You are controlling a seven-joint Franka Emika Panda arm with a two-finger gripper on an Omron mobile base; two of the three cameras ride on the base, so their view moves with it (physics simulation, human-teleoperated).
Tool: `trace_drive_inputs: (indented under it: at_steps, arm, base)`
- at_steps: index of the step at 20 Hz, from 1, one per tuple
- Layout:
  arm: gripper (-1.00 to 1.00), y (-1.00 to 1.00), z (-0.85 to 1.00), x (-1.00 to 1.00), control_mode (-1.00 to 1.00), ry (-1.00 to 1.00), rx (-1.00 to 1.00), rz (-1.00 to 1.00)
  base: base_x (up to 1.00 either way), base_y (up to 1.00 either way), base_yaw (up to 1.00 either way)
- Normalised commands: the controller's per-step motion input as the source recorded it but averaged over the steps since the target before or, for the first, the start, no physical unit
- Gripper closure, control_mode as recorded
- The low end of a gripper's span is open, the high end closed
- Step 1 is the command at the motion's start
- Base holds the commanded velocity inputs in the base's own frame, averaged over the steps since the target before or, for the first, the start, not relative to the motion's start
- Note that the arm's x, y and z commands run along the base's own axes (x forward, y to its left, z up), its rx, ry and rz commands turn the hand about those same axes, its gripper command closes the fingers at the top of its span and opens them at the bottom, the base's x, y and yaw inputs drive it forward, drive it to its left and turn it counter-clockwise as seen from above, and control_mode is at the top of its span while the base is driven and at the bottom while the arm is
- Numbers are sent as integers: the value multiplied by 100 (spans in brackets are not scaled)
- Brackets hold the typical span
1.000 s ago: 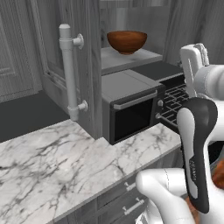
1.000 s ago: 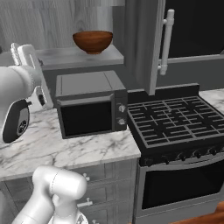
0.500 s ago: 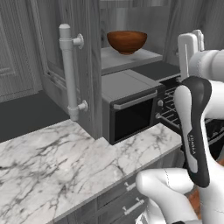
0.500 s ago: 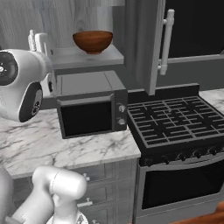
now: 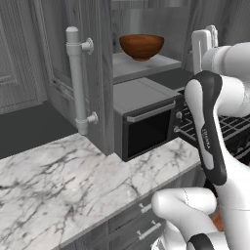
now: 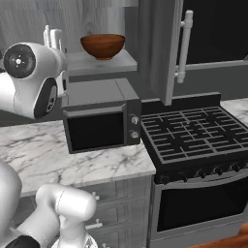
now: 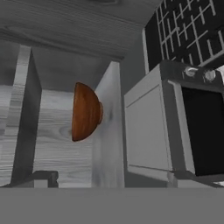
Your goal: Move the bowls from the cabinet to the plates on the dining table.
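Looking into the open cabinet point(image 5: 93, 73), we see one dark brown bowl point(image 5: 141, 46) upright on its grey inner shelf point(image 5: 141, 66), above the black microwave point(image 5: 146, 117) on the counter point(image 5: 58, 180). Our gripper point(image 5: 204, 43) stands wide, empty, beside that shelf, apart from the bowl.

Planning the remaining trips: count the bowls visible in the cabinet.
1: a dark brown bowl stands upright on the grey shelf of the open cabinet, above the microwave. A door could hide another.
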Motion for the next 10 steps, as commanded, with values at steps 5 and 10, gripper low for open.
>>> trace_drive_inputs:
  at_steps: [5, 10]
  arm:
    - [-100, -5, 0, 42, -100, -1, 5, 2]
    - [-100, 0, 2, 37, -100, -6, 0, 2]
  base:
    - [0, 0, 0]
    - [0, 0, 0]
